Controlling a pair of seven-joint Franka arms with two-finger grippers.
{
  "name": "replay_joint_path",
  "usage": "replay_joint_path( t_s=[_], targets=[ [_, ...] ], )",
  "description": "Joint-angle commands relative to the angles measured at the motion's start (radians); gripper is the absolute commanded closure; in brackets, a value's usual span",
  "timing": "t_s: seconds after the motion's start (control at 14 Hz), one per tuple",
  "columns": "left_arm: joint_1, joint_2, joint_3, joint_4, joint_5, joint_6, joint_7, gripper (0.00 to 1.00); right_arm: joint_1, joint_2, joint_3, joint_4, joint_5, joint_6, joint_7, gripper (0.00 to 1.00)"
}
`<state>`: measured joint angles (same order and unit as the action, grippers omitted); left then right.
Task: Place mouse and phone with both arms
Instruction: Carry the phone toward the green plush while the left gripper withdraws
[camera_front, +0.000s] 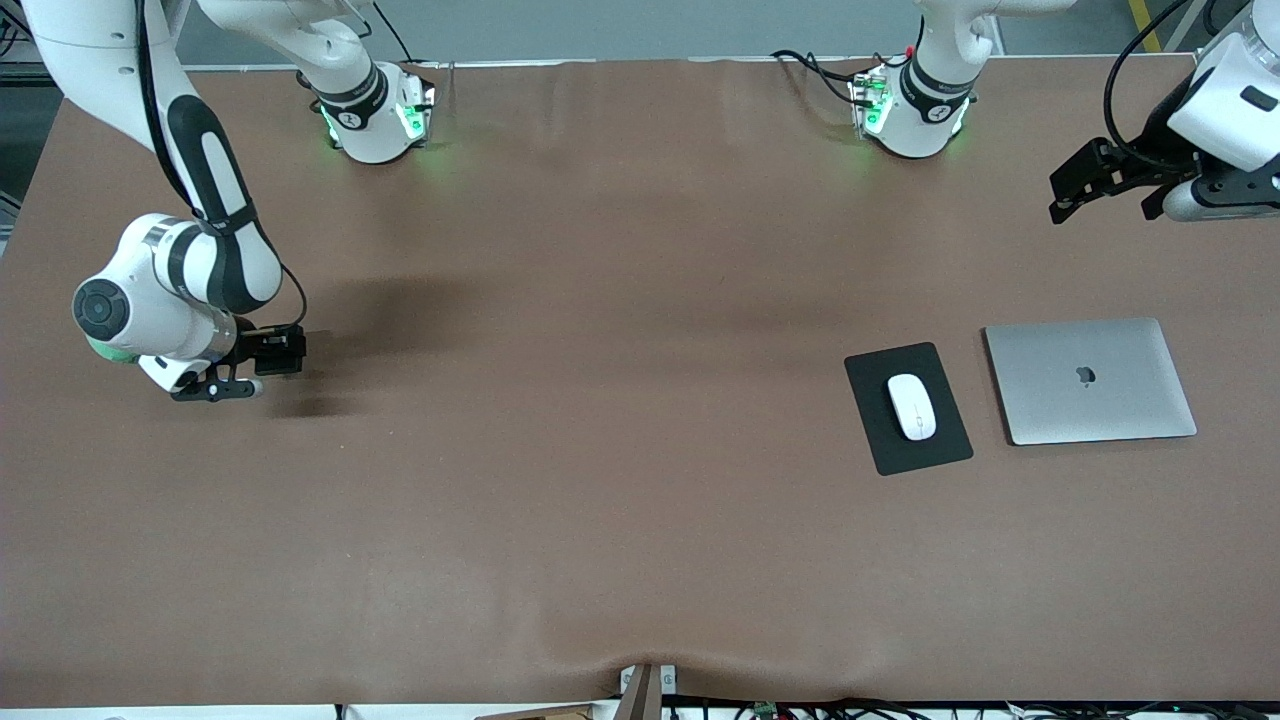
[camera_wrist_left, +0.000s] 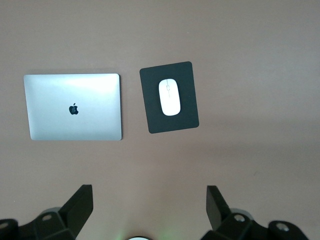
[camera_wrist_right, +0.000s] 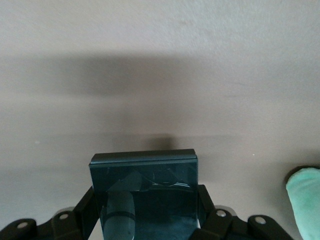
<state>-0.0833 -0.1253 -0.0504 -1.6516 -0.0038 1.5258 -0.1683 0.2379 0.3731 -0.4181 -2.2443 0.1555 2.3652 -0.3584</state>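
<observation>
Looks half done: mouse already sits on the black mouse pad under the wide-open left tool, while the right tool clamps the phone above bare worktop, not yet placed.

A closed silver laptop lies beside a black pad.

Glossy white mouse, matt black pad, brushed-metal laptop.
</observation>
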Motion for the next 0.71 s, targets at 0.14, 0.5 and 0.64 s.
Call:
replay_joint_path(
  t_s=[0.14,0.5,0.64],
  targets=[
    [0.011,0.022,0.004,0.007,0.004,-0.007,0.023,0.0,-0.031,0.026,0.007,-0.009,0.002,0.041,-0.05,1.0],
    [0.013,0.018,0.004,0.01,0.007,-0.007,0.023,0.0,-0.035,0.058,0.007,-0.008,0.01,0.06,-0.05,0.8],
    [0.013,0.018,0.004,0.012,0.007,-0.007,0.023,0.0,-0.037,0.069,0.009,-0.005,0.016,0.058,-0.047,0.0]
  ],
)
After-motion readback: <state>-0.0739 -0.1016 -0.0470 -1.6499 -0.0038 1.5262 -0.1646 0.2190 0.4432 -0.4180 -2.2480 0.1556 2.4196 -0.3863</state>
